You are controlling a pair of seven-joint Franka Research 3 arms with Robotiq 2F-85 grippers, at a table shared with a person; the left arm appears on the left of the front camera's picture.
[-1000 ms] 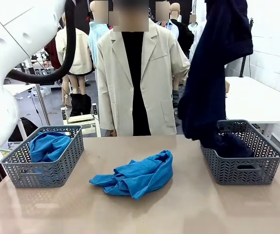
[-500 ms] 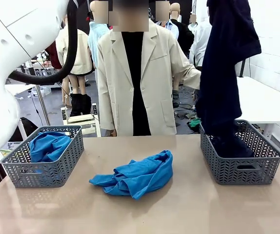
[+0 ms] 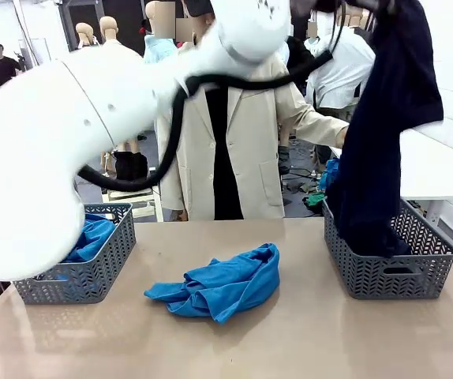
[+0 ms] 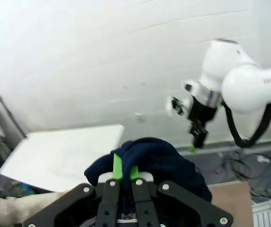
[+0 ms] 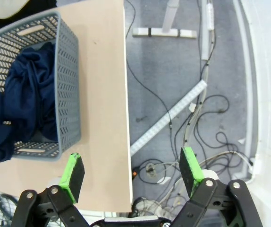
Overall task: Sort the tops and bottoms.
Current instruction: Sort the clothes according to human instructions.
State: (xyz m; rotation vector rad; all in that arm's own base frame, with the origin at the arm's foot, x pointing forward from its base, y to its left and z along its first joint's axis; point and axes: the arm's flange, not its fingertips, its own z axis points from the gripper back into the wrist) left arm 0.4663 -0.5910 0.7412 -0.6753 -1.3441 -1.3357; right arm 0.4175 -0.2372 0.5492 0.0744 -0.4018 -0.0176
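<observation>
A dark navy bottom (image 3: 384, 134) hangs from the picture's top, its lower end inside the right grey basket (image 3: 392, 276). My left arm reaches across to it, and in the left wrist view my left gripper (image 4: 125, 170) is shut on the bunched navy fabric (image 4: 149, 153). From high above, my right gripper (image 5: 131, 172) stands open with nothing in it, looking down on that basket (image 5: 67, 85) and the navy bottoms (image 5: 29, 94) inside. One cobalt-blue top (image 3: 222, 284) lies crumpled mid-table. Another top (image 3: 92, 233) sits in the left basket (image 3: 84, 276).
A person in a cream coat (image 3: 234, 134) stands at the far side, one arm stretched toward the hanging garment. My left arm's white body (image 3: 69, 150) blocks much of the left half. A white table (image 3: 439, 166) stands behind the right basket. Cables (image 5: 192, 118) cover the floor beside the table.
My left arm has swung across the picture, moving the navy bottom slightly to the right while it still hangs over the right basket. The person's arm has reached out toward it.
</observation>
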